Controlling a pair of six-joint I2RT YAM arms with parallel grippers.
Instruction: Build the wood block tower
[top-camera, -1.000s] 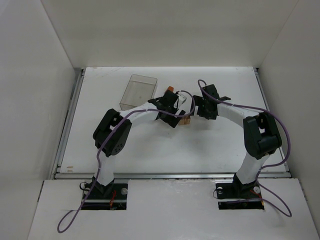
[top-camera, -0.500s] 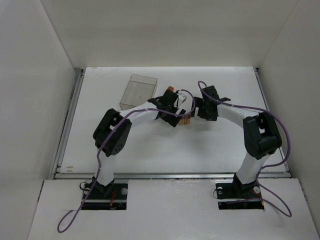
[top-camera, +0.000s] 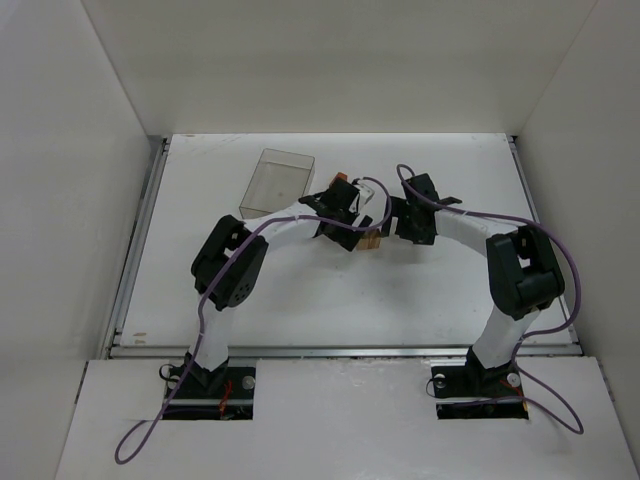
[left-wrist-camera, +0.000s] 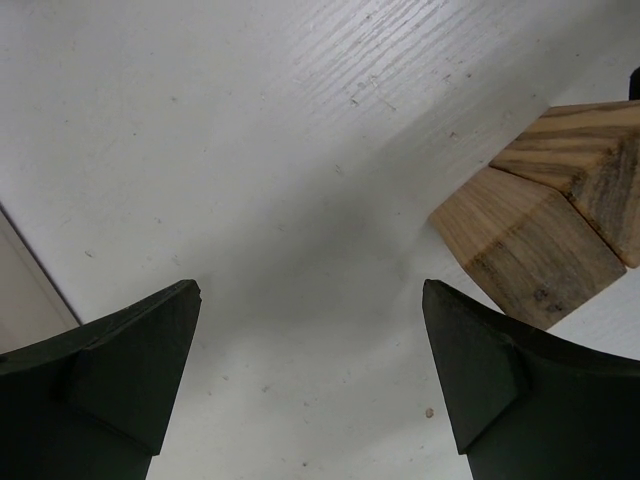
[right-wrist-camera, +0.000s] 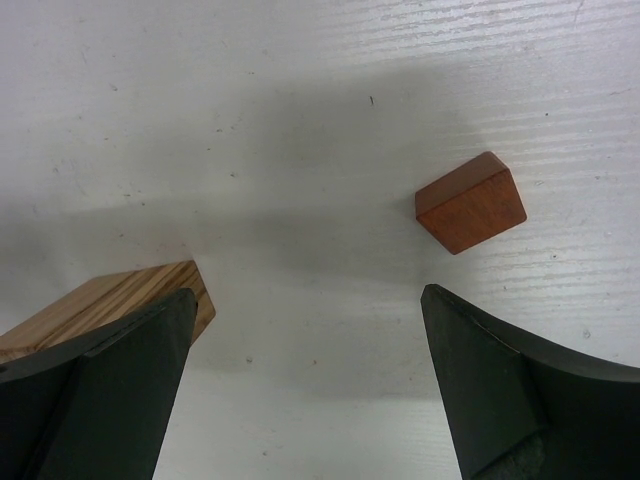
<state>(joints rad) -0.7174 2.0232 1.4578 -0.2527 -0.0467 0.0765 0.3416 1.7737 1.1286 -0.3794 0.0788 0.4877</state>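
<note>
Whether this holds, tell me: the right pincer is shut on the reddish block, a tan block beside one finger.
Wrong: the right wrist view shows the right pincer open, the reddish block lying free on the table. A tan block is beside one finger.

Left arm (top-camera: 285, 222): white tubular links joined by bulky matte-black joint housings with rounded corners.
Right arm (top-camera: 465, 232): the same white links and black housings.
Purple cables (top-camera: 150, 432): thin, one running loosely in loops along each arm.
Black base mounts (top-camera: 205, 382): low blocks, with a small red spot on the left one and a silvery round fitting on the right one.
Left gripper (left-wrist-camera: 308, 292): two matte-black fingers (left-wrist-camera: 130, 370), wedge-shaped with flat faceted inner faces and pale worn edges.
Right gripper (right-wrist-camera: 308, 292): matching black faceted wedges.
</note>
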